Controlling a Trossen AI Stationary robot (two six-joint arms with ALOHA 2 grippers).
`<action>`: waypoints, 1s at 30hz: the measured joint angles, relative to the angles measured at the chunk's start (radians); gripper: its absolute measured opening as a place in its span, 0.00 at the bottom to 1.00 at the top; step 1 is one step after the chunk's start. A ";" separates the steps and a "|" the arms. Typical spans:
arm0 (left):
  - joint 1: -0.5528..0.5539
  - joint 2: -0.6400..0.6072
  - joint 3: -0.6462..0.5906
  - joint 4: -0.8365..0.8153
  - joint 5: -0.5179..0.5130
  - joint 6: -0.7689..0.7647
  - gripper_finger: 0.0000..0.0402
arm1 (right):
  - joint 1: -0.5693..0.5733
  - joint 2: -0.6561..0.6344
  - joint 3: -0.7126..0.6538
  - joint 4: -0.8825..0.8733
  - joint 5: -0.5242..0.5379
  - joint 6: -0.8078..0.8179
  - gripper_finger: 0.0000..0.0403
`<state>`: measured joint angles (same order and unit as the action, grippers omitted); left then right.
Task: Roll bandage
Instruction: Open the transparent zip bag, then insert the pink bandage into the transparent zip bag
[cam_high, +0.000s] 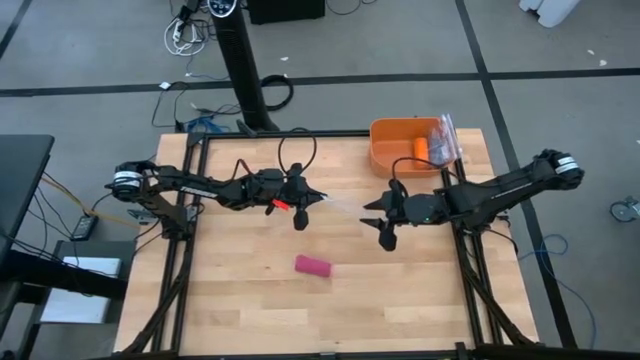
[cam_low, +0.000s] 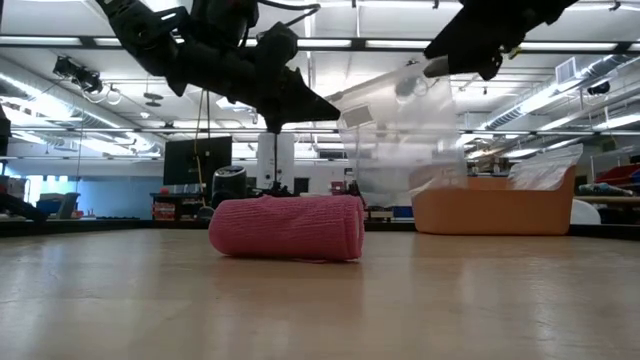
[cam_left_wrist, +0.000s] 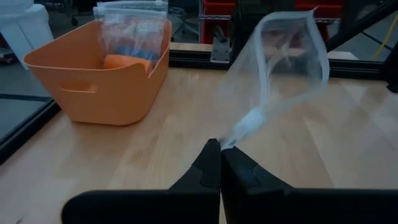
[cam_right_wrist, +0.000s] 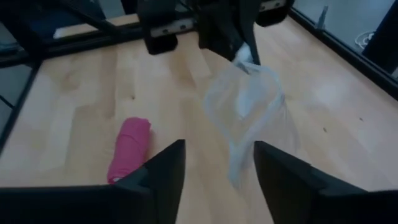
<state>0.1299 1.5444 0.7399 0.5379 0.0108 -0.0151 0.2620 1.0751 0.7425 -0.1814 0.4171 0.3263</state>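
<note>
Barely visible clear bag (cam_high: 345, 208) overhead

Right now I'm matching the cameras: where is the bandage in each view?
High: bandage low centre on the table.
Low: centre, lying on the wood.
Left wrist: not in view.
Right wrist: left of centre.
Shared landmark: the clear bag hanging from the left gripper.

Scene is evenly lit from overhead ceiling strip lights (cam_low: 90, 42), seen bright in the low view. Soft, faint shadows are cast on the light wooden desk (cam_high: 250, 300). Mild glare is noted on the clear crinkly plastic bag (cam_left_wrist: 286, 56). Both wrist views are soft, with near dark fingers (cam_right_wrist: 158, 177) blurred.
</note>
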 joint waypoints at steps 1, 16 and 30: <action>0.000 0.000 0.000 -0.003 -0.005 0.000 0.00 | 0.008 -0.007 0.000 -0.002 0.004 0.004 0.51; 0.033 0.000 -0.063 0.099 -0.038 -0.021 0.00 | 0.140 0.038 0.001 -0.008 0.101 0.058 0.59; 0.113 0.000 -0.092 0.138 -0.032 -0.025 0.00 | 0.228 0.480 0.077 0.283 0.118 0.239 0.60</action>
<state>0.2432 1.5448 0.6476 0.6755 -0.0217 -0.0398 0.4904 1.5547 0.8197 0.1013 0.5350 0.5656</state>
